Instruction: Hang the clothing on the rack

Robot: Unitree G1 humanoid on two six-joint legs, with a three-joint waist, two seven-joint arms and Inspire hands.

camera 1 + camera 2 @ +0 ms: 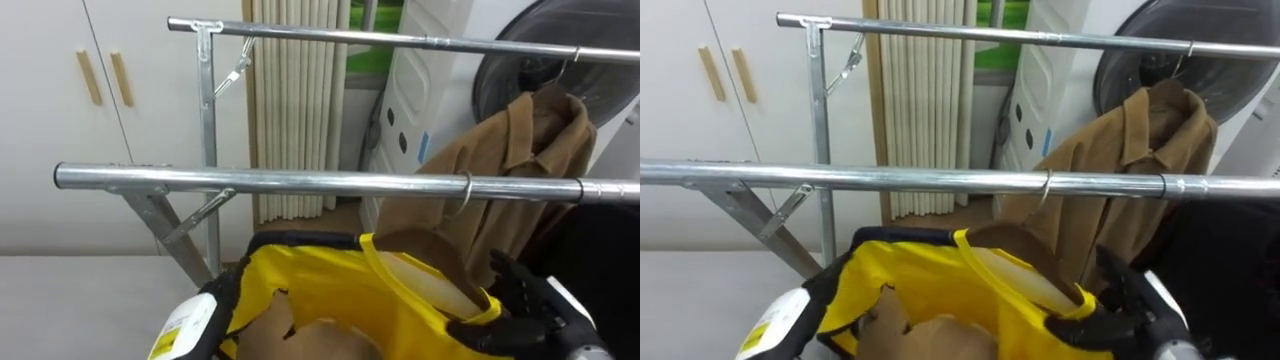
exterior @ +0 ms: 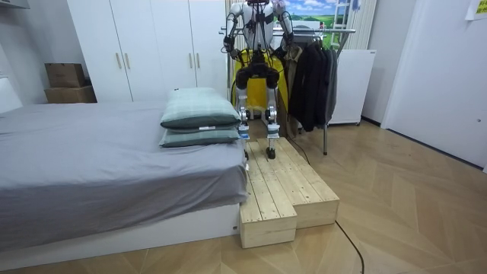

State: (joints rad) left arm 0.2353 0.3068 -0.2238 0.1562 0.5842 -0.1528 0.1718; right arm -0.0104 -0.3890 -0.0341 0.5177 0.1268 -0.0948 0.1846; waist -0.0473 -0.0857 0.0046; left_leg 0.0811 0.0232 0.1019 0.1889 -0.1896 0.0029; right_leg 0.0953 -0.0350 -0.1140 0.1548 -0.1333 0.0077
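The right hand [image 1: 540,312] has its dark fingers [image 1: 500,332] open beside the right shoulder of the yellow garment [image 1: 320,290]. The garment sits on a hanger [image 1: 430,255] whose hook [image 1: 463,195] curves over the near rail [image 1: 300,181]. The left hand [image 1: 192,318] is at the garment's left edge; I cannot tell its grip. A brown jacket [image 1: 530,140] hangs from the far rail [image 1: 400,40].

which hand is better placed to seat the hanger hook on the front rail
Right, probably. The right hand has its fingers open beside the yellow jacket just below the hanger hook at the front rail; the left hand sits at the jacket's far edge.
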